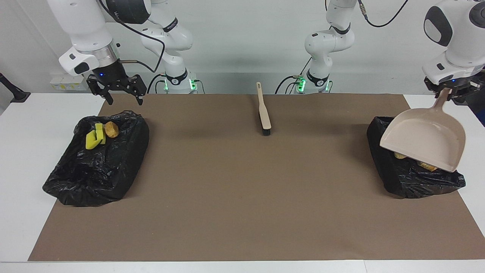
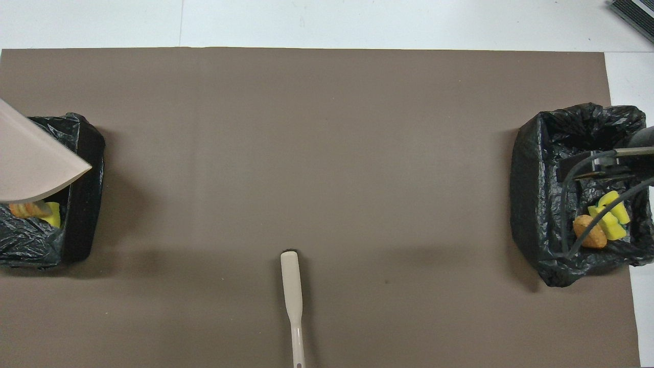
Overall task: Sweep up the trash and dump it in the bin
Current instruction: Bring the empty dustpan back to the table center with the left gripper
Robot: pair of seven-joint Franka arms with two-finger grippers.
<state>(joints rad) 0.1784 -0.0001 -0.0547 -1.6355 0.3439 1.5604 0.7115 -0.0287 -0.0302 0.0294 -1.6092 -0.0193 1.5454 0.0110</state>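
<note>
A black-lined bin point(image 1: 382, 167) stands at the left arm's end of the table. Over it my left gripper point(image 1: 449, 90) is shut on the handle of the beige dustpan point(image 1: 424, 138), which hangs mouth down and looks empty. The dustpan hides most of the trash in this bin; bread-like bits point(image 1: 427, 165) and a yellow scrap point(image 2: 50, 220) peek out under its rim. A second lined bin point(image 1: 96, 163) at the right arm's end holds yellow sponge pieces point(image 1: 94, 138) and a brown chunk point(image 1: 111, 129). My right gripper point(image 1: 125, 99) hangs open and empty over that bin.
The beige brush point(image 1: 264, 110) with black bristles lies on the brown mat point(image 1: 242, 189), in the middle and close to the robots, handle pointing toward them. White table point(image 1: 22, 151) borders the mat at both ends.
</note>
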